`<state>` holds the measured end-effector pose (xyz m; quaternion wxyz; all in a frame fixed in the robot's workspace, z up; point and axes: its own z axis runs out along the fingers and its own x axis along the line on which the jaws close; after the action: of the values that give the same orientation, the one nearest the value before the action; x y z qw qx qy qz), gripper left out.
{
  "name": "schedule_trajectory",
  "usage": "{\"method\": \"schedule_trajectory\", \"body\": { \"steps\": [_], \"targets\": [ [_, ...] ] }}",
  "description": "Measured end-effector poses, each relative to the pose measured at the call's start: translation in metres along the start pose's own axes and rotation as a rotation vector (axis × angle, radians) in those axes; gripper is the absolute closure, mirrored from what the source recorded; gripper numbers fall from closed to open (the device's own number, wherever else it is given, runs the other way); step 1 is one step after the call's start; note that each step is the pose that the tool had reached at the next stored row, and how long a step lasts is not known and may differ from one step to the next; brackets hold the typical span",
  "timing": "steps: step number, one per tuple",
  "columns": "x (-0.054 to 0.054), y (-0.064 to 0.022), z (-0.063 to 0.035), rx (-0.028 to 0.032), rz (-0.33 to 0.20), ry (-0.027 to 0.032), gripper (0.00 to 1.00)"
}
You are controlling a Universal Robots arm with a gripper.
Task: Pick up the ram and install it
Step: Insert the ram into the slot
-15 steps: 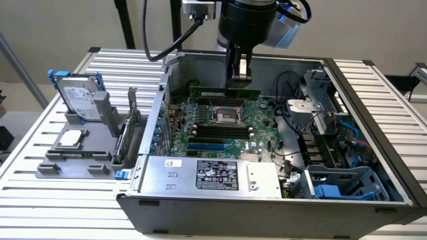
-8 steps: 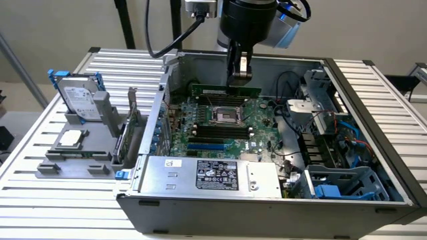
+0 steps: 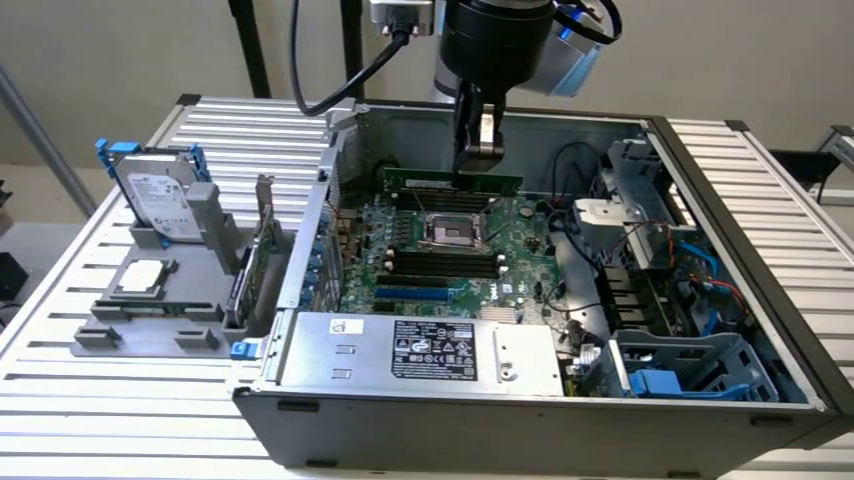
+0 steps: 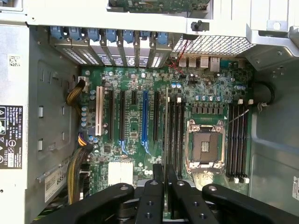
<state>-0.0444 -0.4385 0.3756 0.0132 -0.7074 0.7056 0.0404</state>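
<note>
Slatted metal counter [image 3: 80, 400] is occupied by an open computer case [image 3: 534, 430]; above its motherboard [image 3: 521, 250], the ram [image 3: 434, 183] is clamped in the closed pincer [image 3: 479, 160].

the exterior camera sits high and well back, looking down at a slant on the table [image 3: 80, 400] and the whole open case [image 3: 534, 430]. the wrist camera sits behind the gripper [image 4: 164, 172], close in, looking straight down. both see the board [image 3: 427, 265] and its socket [image 4: 204, 145].

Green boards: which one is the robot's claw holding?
The ram, the long thin stick pinched in the gripper above the motherboard. The expansion card stands outside the case, untouched.
</note>
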Motion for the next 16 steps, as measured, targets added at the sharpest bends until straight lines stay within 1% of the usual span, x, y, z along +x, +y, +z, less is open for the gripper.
{"method": "schedule_trajectory", "body": {
  "steps": [6, 8, 10, 14, 16],
  "targets": [
    [0.000, 0.0000, 0.0000, -0.0001, 0.000, 0.0001, 0.86],
    [-0.002, 0.0000, 0.0002, 0.0003, 0.000, 0.0001, 0.86],
    [-0.006, 0.0000, 0.0016, 0.0008, 0.000, 0.0005, 0.86],
    [-0.017, -0.0009, 0.0079, 0.0006, 0.001, 0.0056, 0.86],
    [-0.024, -0.0011, 0.0116, 0.0007, 0.001, 0.0072, 0.86]
  ]
}}
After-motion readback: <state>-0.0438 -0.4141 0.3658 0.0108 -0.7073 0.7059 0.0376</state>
